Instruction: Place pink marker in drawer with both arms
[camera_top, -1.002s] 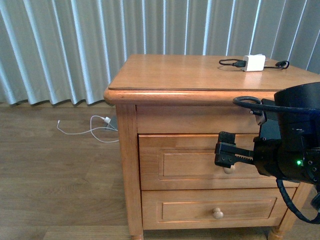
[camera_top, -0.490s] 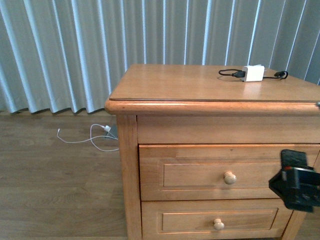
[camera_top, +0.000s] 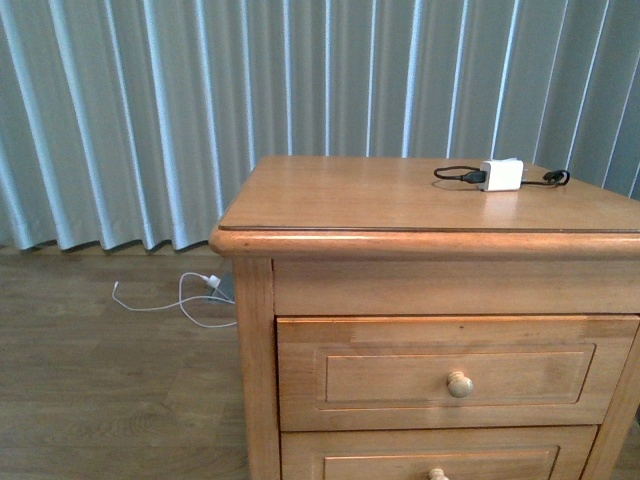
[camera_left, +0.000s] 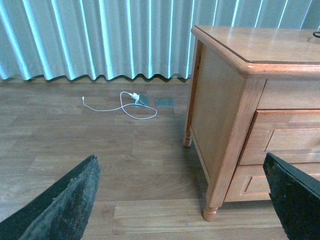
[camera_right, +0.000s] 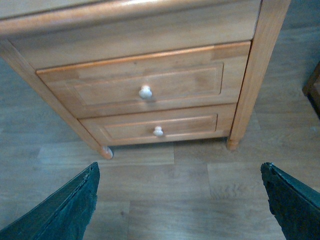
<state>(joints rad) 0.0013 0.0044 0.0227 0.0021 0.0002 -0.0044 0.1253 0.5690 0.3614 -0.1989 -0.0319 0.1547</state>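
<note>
A: Left wrist view: your left gripper (camera_left: 182, 200) has its fingers spread wide, nothing between them, floor beneath. Right wrist view gives the same for the right gripper (camera_right: 180, 200): wide, empty, hanging over bare floor in front of the nightstand (camera_right: 260, 65).

B: And the pink marker?

A: Not visible in any view. You can't say where it is. The drawer (camera_top: 455, 372) is fully closed, knob (camera_top: 459, 383) untouched.

B: Risks?

A: With no marker located, you could reach for the wrong thing; only the white charger (camera_top: 501, 174) and its cable sit on top. You could also pull the lower drawer (camera_right: 157, 127), whose front looks alike.

B: View differences?

A: Front view shows the top surface and charger but neither arm. Right wrist view shows both knobs together; left wrist view shows the nightstand's side and the white cord (camera_left: 120, 102) on the floor.
</note>
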